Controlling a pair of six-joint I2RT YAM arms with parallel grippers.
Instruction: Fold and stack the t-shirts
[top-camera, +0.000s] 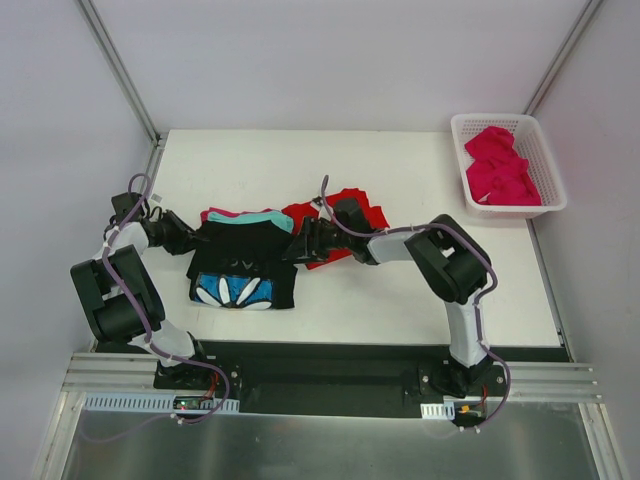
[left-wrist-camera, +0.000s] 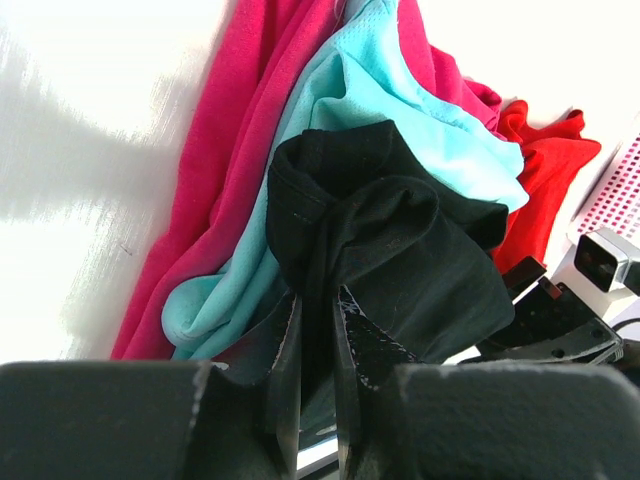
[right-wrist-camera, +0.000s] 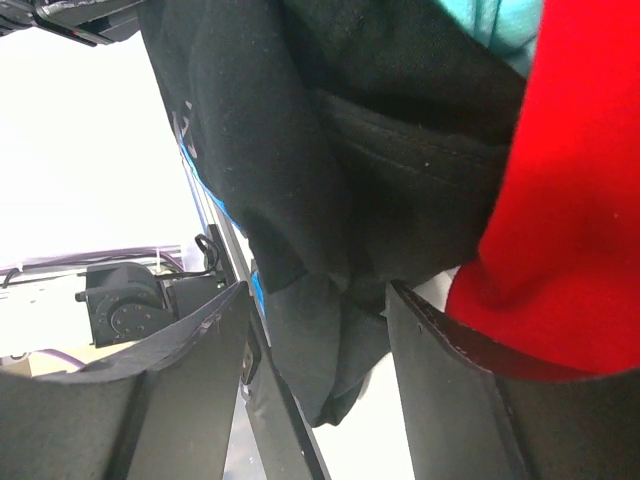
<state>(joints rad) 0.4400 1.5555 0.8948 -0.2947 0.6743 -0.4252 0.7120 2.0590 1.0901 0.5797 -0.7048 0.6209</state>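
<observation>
Two grippers sit at opposite ends of the black shirt (top-camera: 245, 265) with the blue-and-white flower print, which lies on top of a loose pile on the left part of the white table (top-camera: 400, 300). The left gripper (top-camera: 193, 240) is at the shirt's left edge, its fingers (left-wrist-camera: 285, 370) almost pressed together and pinching a bunched fold of black cloth. The right gripper (top-camera: 298, 248) is at the shirt's right edge, its fingers (right-wrist-camera: 190, 380) spread, with a hanging fold of the black shirt between them, not squeezed. Under the black shirt lie a teal garment (top-camera: 262, 218) and a magenta-pink shirt (top-camera: 222, 214). A red shirt (top-camera: 298, 213) spreads out just beyond the right gripper. More magenta-pink cloth (top-camera: 500, 170) fills the white lattice basket (top-camera: 495, 117) at the table's far right corner.
</observation>
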